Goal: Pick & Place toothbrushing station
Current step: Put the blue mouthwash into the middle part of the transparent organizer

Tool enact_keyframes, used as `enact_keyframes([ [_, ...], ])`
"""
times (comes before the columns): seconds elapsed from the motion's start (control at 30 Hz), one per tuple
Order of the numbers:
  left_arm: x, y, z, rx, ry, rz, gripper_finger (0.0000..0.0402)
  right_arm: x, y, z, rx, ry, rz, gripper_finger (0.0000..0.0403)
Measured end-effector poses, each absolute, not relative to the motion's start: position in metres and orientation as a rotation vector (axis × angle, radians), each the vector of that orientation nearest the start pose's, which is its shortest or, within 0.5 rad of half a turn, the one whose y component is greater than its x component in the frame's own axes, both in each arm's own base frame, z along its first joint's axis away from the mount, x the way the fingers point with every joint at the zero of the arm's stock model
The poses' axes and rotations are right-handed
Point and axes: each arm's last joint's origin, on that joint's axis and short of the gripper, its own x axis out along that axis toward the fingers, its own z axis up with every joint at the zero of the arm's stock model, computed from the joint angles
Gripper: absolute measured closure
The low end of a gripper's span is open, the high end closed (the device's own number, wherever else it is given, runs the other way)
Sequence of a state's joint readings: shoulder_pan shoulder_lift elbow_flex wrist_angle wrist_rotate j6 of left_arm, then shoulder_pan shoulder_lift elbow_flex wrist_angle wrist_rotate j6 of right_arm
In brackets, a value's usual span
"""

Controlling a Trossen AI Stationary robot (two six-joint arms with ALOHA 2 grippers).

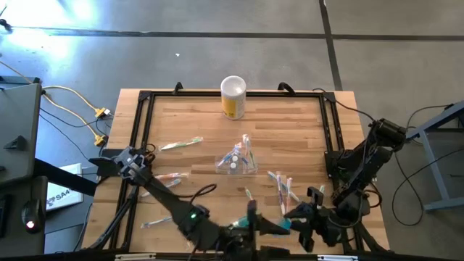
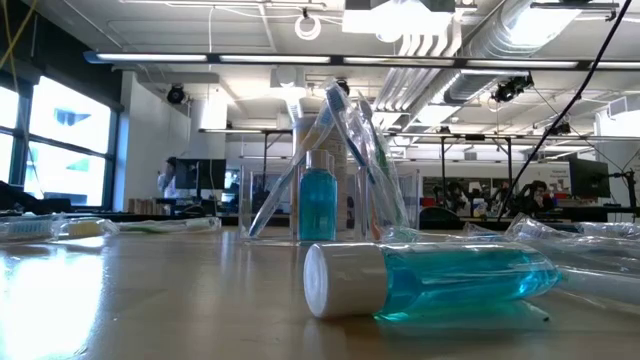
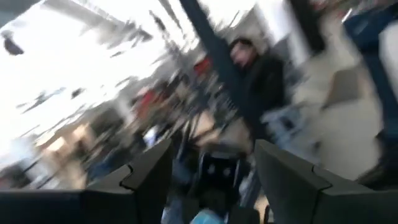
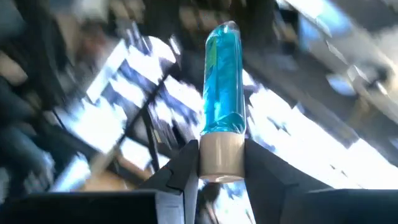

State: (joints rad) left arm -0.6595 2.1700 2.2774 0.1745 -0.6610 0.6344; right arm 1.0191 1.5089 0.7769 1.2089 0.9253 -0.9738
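Standing near the middle of the wooden table (image 1: 196,116), the clear plastic holder (image 1: 238,161) keeps several thin toothbrushes leaning together in it; their exact number cannot be told. In the low view one teal tube (image 2: 317,203) stands upright inside the holder, with at least two brushes slanting across it.

A second teal tube (image 2: 440,282) with a white cap lies on its side on the table in front of the holder in the low view. A third teal tube (image 4: 223,99) is pinched at its pale cap between the two fingers of the right gripper (image 4: 221,163), its body sticking straight out past the fingertips. That gripper (image 1: 301,215) sits at the near edge of the table, right of centre.

The left gripper (image 1: 255,223) is just beside it, also at the near edge, its fingers (image 3: 152,171) spread apart with nothing seen between them.

Loose toothbrushes lie scattered on the wood: one (image 1: 181,144) left of the holder, one (image 1: 168,175) nearer the left arm, one (image 1: 156,221) by the near left edge, and a cluster of about three (image 1: 283,185) to the holder's right.

One yellow canister (image 1: 233,97) with a white top stands upright at the far edge, well apart from the holder.

A person (image 3: 258,74) in dark clothing shows beyond the table in the left wrist view.
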Motion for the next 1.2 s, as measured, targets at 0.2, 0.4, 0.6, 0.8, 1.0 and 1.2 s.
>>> enact_keyframes([
  [0.2,0.365,-0.300,0.440,0.481,-0.009,0.365,0.0181,0.178,0.240,0.275,-0.635,-0.024,-0.264,0.0309],
  [0.4,0.346,-0.303,0.437,0.568,0.214,0.724,0.0181,0.191,0.233,0.282,-0.636,0.041,-0.350,0.0309],
  [0.6,0.336,-0.300,0.440,0.634,0.261,0.751,0.0181,0.230,0.219,0.289,-0.632,-0.008,-0.191,0.0309],
  [0.8,0.330,-0.293,0.445,0.726,0.298,0.740,0.0181,0.270,0.178,0.269,-0.519,0.143,-0.134,0.0309],
  [1.0,0.320,-0.282,0.447,0.772,0.317,0.735,0.0181,0.281,0.151,0.267,-0.603,0.459,-0.181,0.0309],
  [1.2,0.299,-0.257,0.446,0.733,0.304,0.744,0.0181,0.291,0.128,0.305,-0.471,0.650,-0.122,0.0309],
])
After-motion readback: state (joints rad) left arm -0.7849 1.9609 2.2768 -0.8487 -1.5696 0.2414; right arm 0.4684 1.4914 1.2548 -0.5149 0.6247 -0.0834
